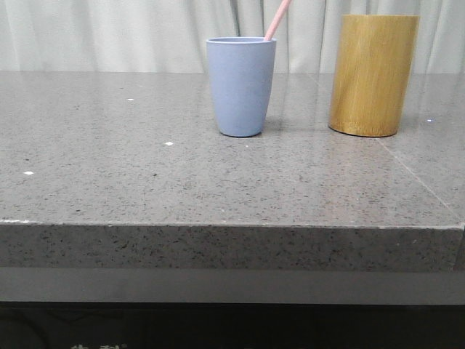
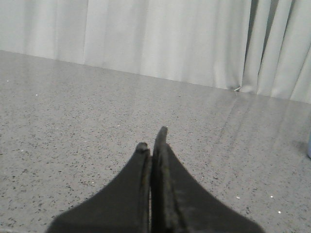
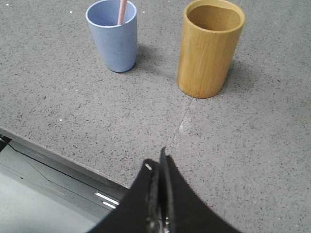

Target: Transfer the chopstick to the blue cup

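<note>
The blue cup stands upright at the back middle of the grey stone table. A pale pink chopstick leans out of it to the right. The right wrist view shows the cup with the chopstick inside. My left gripper is shut and empty, low over bare table. My right gripper is shut and empty, above the table's front edge, well short of both cups. Neither gripper shows in the front view.
A taller yellow-brown bamboo cylinder stands to the right of the blue cup; in the right wrist view it looks empty. White curtains hang behind the table. The table's front edge runs across the front view.
</note>
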You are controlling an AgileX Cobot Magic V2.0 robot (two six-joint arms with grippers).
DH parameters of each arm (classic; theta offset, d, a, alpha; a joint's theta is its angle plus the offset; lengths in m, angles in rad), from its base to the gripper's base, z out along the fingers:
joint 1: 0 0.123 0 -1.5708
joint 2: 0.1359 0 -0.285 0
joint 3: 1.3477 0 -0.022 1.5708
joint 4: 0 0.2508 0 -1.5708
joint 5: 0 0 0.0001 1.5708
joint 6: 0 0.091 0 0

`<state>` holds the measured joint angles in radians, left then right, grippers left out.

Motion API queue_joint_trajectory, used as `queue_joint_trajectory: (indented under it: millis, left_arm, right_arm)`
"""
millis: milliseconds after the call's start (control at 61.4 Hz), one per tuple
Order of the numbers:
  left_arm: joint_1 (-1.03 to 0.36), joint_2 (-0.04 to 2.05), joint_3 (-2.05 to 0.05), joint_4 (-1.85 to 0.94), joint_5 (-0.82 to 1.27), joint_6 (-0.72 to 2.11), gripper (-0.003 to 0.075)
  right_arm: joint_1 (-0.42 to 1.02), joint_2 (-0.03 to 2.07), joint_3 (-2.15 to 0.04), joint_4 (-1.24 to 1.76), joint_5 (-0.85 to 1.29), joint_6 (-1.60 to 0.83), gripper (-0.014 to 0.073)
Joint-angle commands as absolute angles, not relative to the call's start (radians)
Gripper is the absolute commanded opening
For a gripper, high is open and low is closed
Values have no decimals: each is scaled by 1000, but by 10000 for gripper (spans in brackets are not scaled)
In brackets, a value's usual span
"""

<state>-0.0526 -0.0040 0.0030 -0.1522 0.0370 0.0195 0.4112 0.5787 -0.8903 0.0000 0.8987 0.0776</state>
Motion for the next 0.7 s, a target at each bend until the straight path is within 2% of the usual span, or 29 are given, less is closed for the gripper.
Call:
queue_joint_trajectory:
  millis: [0, 684]
  left_arm:
    - [-52, -30, 15, -81, -51, -54, -19]
    - [-52, -30, 15, -77, -30, -54, -19]
  right_arm:
    - [408, 581, -911, -11, 823, 76, -67]
    - [408, 581, -911, -11, 823, 76, -67]
